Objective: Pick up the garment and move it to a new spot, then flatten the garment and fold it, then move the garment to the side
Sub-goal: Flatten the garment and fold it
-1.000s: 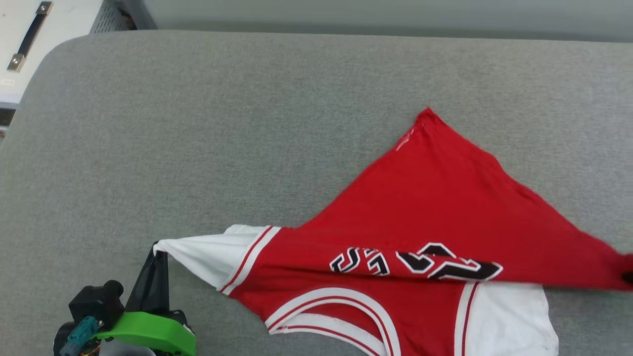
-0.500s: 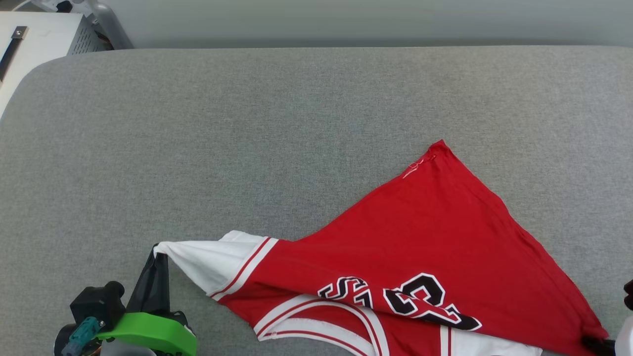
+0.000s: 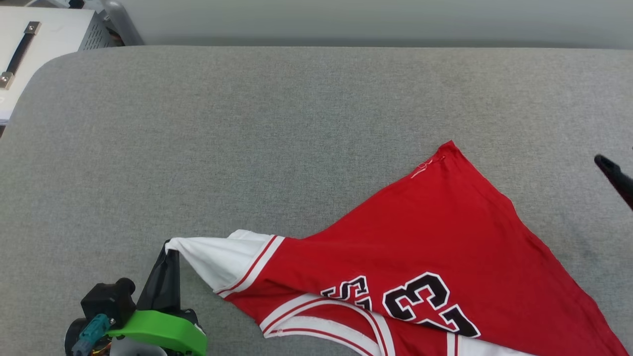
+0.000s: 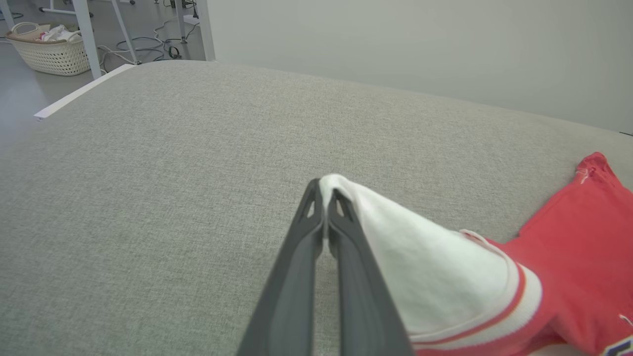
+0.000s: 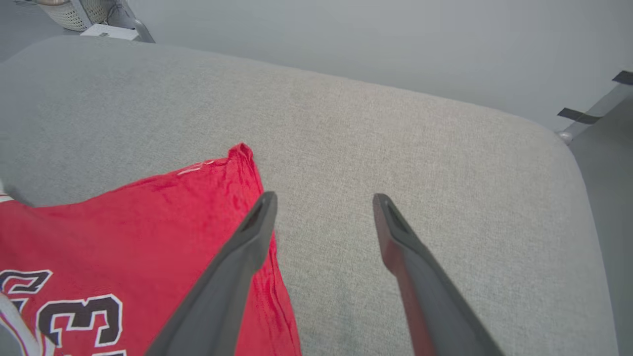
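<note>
The garment [image 3: 445,232] is a soft red knit T-shirt lying on the near right part of the counter [image 3: 257,138]. It is spread into a rough triangle. One hemmed corner points toward the far edge, and the long right side slopes down out of the head view's lower right corner. The red cloth lies mostly smooth, with a few shallow creases running along its length. Across the near part run black characters [image 3: 425,301] edged in white. Below them curve the ribbed white-and-red stripe bands of the collar [image 3: 326,321].

To the left, the white sleeve [image 3: 222,259], bordered by thin red stripes, is drawn out into a taut cone. Its tip is pinched between the two long dark fingers of the left tool [image 3: 168,251], which is clenched on that fabric just above the counter. A bright green bracket [image 3: 158,331] sits behind those fingers.

The right tool [image 5: 325,198] is released, with its tapered fingers spread wide and nothing between them. It hangs over bare counter just past the garment's right edge.

The counter is covered in a grey, finely woven fabric with rounded corners. Beyond its far left corner stands a white case with a black handle [image 3: 20,49], and in the left wrist view a pale wicker basket [image 4: 49,49] sits on the floor.
</note>
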Tool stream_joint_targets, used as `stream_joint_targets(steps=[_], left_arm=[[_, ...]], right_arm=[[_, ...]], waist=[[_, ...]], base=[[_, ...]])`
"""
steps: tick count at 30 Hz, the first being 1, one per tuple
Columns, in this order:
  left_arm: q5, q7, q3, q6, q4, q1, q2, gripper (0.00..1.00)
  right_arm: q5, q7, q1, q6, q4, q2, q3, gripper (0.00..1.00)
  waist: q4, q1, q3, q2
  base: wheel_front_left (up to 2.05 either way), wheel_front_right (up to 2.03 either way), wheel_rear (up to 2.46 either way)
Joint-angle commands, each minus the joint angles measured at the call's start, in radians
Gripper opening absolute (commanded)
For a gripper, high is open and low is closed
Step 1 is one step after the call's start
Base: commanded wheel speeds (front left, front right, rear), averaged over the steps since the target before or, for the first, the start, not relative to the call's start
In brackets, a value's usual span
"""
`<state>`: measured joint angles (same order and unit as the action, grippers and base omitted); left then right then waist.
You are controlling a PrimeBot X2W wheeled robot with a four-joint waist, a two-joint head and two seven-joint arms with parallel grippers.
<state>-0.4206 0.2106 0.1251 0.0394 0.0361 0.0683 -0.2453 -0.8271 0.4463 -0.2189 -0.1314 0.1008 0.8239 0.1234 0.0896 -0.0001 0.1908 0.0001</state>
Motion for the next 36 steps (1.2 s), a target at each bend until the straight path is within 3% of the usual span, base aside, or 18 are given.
stream_joint_targets(steps=[1,8,16,26,34,35,36], left_arm=[[0.004,0.001,0.005,0.001,-0.007,-0.018,0.003,0.00],[0.017,0.012,0.040,-0.007,-0.009,-0.077,0.026,0.00],[0.035,0.028,0.077,-0.017,-0.007,-0.141,0.059,0.00],[0.050,0.043,0.104,-0.027,0.004,-0.198,0.093,0.00],[0.056,0.048,0.100,-0.032,0.023,-0.218,0.107,0.00],[0.056,0.049,0.099,-0.033,0.026,-0.218,0.107,0.00],[0.056,0.049,0.096,-0.033,0.030,-0.218,0.107,0.00]], right_arm=[[0.017,0.025,-0.055,0.001,0.023,-0.007,0.008,1.00],[0.034,0.220,-0.319,0.001,0.035,-0.002,0.194,1.00],[0.029,0.477,-0.548,0.001,-0.099,0.009,0.473,1.00],[0.024,0.457,-0.661,0.001,-0.302,-0.048,0.652,1.00],[-0.003,0.421,-0.680,0.001,-0.368,-0.027,0.823,1.00],[-0.004,0.402,-0.686,0.001,-0.373,-0.025,0.830,0.00],[-0.007,0.382,-0.693,0.001,-0.380,-0.026,0.841,0.00]], waist=[[0.024,0.0001,0.029,-0.0001],[0.082,0.0001,0.101,-0.0001],[0.147,0.0001,0.178,-0.0001],[0.192,0.0001,0.269,-0.0001],[0.196,0.0001,0.283,-0.0001],[0.195,0.0001,0.281,-0.0001],[0.190,0.0001,0.276,-0.0001]], base=[[0.00,0.00,0.00],[0.00,0.00,0.00],[0.00,0.00,0.00],[0.00,0.00,0.00],[0.00,0.00,0.00],[0.00,0.00,0.00],[0.00,0.00,0.00]])
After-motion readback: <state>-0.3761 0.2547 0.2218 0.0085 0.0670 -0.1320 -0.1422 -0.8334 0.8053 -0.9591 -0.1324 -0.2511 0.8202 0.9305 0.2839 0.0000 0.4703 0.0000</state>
